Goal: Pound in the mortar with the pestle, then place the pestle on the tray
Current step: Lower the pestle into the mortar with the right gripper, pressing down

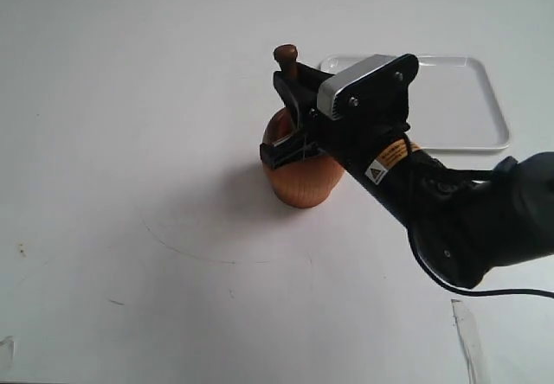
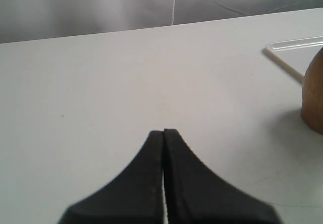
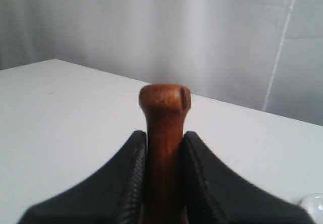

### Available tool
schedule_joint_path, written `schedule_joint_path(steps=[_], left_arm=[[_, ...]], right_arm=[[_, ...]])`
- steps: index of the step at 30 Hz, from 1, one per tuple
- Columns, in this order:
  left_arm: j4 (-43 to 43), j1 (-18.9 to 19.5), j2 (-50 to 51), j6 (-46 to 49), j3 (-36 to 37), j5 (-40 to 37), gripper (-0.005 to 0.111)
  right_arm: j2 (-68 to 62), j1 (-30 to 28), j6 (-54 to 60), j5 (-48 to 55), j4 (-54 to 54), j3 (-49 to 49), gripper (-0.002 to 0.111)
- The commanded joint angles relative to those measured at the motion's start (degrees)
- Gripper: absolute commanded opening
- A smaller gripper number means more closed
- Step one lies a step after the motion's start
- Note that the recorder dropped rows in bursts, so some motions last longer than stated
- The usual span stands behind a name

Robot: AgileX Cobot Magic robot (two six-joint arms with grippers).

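The light brown wooden mortar [image 1: 299, 181] stands mid-table, and its side shows in the left wrist view [image 2: 314, 95]. The dark brown pestle [image 1: 286, 58] stands upright over it, knob on top, its thick end hidden behind the gripper. My right gripper [image 1: 290, 112] is shut on the pestle's handle [image 3: 165, 148], one finger [image 3: 132, 173] pressed on each side. The white tray [image 1: 472, 107] lies behind and to the right of the mortar; its corner shows too [image 2: 292, 50]. My left gripper [image 2: 164, 133] is shut on nothing, over bare table to the mortar's left. The mortar's inside is hidden.
The right arm [image 1: 467, 220] slants from the lower right across the table to the mortar. A cable [image 1: 511, 294] and a strip of clear tape [image 1: 472, 341] lie near the front right edge. A grey curtain [image 3: 202, 32] hangs behind the table.
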State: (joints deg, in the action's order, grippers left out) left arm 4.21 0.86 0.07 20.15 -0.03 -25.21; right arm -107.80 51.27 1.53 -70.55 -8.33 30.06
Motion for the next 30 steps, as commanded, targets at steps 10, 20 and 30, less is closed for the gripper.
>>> schedule_joint_path(steps=[10,20,30], left_arm=[[-0.42,-0.44,-0.07,-0.47,0.03,0.17,0.000],[-0.42,-0.44,-0.07,-0.47,0.03,0.17,0.000],[-0.42,-0.44,-0.07,-0.47,0.03,0.17,0.000]], right_arm=[[26.55,-0.08,7.48,0.59,0.46,0.06,0.000],[12.85,-0.08,6.59,0.59,0.71,0.06,0.000],[-2.49,-0.08,0.83,0.59,0.60,1.75,0.000]])
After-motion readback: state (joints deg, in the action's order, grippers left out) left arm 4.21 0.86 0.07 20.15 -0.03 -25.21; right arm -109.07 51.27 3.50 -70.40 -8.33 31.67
